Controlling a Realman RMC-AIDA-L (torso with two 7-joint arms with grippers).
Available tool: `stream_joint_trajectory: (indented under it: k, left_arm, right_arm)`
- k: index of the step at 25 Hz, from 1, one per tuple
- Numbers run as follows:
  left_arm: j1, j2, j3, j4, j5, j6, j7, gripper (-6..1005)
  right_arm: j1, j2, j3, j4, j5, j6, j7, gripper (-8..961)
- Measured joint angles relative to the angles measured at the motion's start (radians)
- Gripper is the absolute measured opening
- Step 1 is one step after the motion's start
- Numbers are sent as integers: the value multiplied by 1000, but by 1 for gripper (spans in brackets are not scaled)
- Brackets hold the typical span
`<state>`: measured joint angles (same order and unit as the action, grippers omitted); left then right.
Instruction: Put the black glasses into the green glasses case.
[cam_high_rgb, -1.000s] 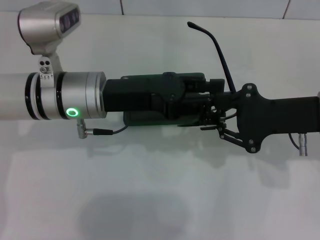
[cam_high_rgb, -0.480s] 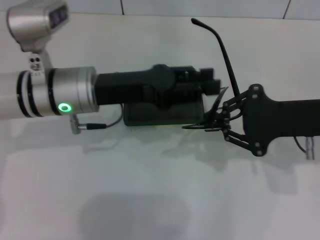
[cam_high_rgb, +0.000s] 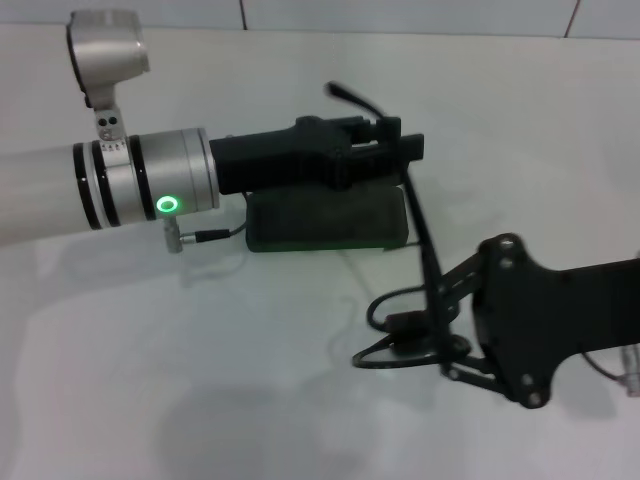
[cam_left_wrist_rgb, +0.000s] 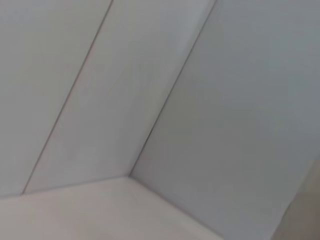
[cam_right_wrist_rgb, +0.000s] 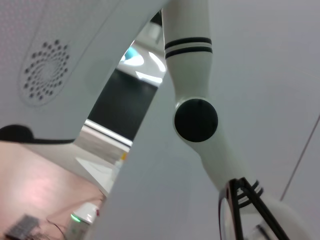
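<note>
Since a moment ago our right gripper (cam_high_rgb: 440, 340) has drawn back from the green glasses case (cam_high_rgb: 325, 222) toward us, carrying the black glasses (cam_high_rgb: 420, 290), while our left gripper (cam_high_rgb: 385, 150) has stayed stretched over the case, hiding its top. The right jaws look pinched on the frame's front, one temple reaching up past the left gripper, though we cannot tell whether the left jaws are spread or pressed together. We judge the step is carrying the glasses; next we must clear the case, then lower them in.
</note>
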<state>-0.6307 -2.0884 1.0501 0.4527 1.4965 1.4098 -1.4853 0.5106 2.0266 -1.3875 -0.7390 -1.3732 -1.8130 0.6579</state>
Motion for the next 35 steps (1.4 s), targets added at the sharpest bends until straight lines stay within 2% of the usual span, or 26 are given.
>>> stream_joint_trajectory:
  k: [5,7,14,23,27,31,35]
  left_arm:
    - [-3,-1,5,0,-56,73,75,487]
    - [4,-1,5,0,-73,120,112,487]
    - [15,2,8,4,-53,242,171,487]
    - [3,2,8,1,-36,248,172,487]
    - [26,2,-27,-5,-69,214,216,487]
    - [76,0,-151,-15,-91,154,258,487]
    - [117,2,-244,-35,-131,103,284,487]
  right_arm:
    - [111,-1,-18,196,16,59,15,163]
    - [129,-2,-15,233,17,103,30,164]
    - [118,-1,-16,243,62,203,37,169]
    - [117,-4,-19,244,65,214,35,176]
    - [105,-5,-25,244,50,236,9,178]
    - [75,0,-57,196,51,393,-7,181]
    - [44,0,-213,63,110,685,44,184]
